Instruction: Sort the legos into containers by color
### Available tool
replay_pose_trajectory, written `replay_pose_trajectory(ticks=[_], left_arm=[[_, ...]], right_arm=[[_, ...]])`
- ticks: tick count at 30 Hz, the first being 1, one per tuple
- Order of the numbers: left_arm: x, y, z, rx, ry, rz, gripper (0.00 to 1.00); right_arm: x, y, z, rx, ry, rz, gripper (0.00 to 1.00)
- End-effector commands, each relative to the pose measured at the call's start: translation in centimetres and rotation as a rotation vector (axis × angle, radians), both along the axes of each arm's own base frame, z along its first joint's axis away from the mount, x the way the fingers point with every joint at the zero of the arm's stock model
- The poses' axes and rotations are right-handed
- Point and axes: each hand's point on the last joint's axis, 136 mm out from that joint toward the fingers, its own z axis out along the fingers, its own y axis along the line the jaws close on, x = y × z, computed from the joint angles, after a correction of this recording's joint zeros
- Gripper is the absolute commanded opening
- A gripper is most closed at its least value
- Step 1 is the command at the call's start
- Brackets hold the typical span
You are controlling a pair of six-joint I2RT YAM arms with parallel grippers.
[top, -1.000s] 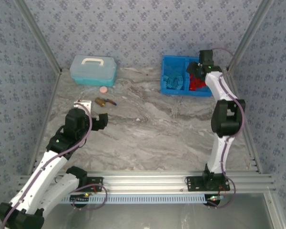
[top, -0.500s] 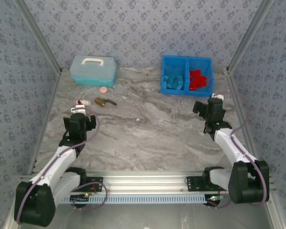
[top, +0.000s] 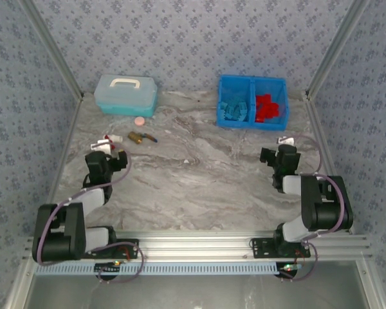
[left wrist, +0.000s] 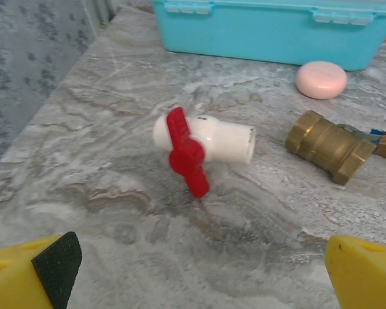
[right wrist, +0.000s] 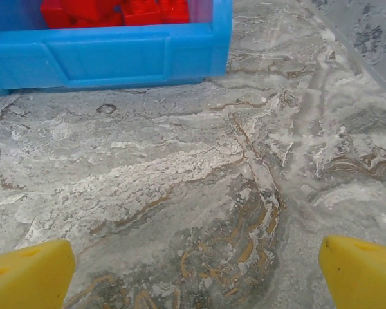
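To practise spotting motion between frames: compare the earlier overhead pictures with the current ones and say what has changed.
The right arm, over the blue bin a second ago, folded back to the near edge; the right pincer hangs open. The left arm moved lower, left pincer open. The red legos, light blue legos, teal box and pink disc stayed put.

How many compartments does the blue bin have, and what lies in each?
2. The left compartment holds light blue legos; the right compartment holds red legos. Some underneath may be hidden.
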Motion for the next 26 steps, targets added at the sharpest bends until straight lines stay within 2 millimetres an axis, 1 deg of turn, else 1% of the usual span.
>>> replay_pose_trajectory(ticks=[1,3,4,5,6,7,8,9,10,26], left_arm=[[2.5,-1.3,2.1,-0.033,-0.103,-0.082,0.99],[3.6,-1.9,0.8,-0.043,-0.053,-0.114,0.99],[4.1,-2.2,-0.3,-0.043,-0.035,-0.133,0.99],[4.6,-1.9,-0.5,-0.041,-0.081,-0.122,0.99],[3.8,-1.1,-1.2,-0.065,-0.049,-0.082,0.99],[3.8,-0.9,-1.0,-0.07,-0.044,-0.076,0.99],[4.2,-1.4,-1.0,-0.068,-0.052,-0.108,0.99],[4.1,-1.7,-1.3,-0.059,-0.019,-0.119,0.99],[4.3,-1.8,-1.0,-0.054,-0.038,-0.118,0.99],[4.2,-1.7,-1.1,-0.055,-0.032,-0.117,0.99]], right_arm=[[1.5,2.2,1.9,0.019,-0.105,0.155,1.0],[1.5,2.4,1.9,-0.004,-0.1,0.152,1.0],[1.5,2.4,1.8,-0.009,-0.098,0.151,1.0],[1.5,2.4,1.9,-0.009,-0.099,0.151,1.0],[1.5,2.5,1.8,-0.011,-0.098,0.151,1.0],[1.5,2.5,1.8,-0.011,-0.097,0.152,1.0],[1.5,2.5,1.8,-0.007,-0.098,0.155,1.0],[1.5,2.4,1.8,-0.006,-0.097,0.154,1.0],[1.5,2.4,1.8,-0.005,-0.097,0.153,1.0],[1.5,2.5,1.9,-0.002,-0.1,0.157,1.0]])
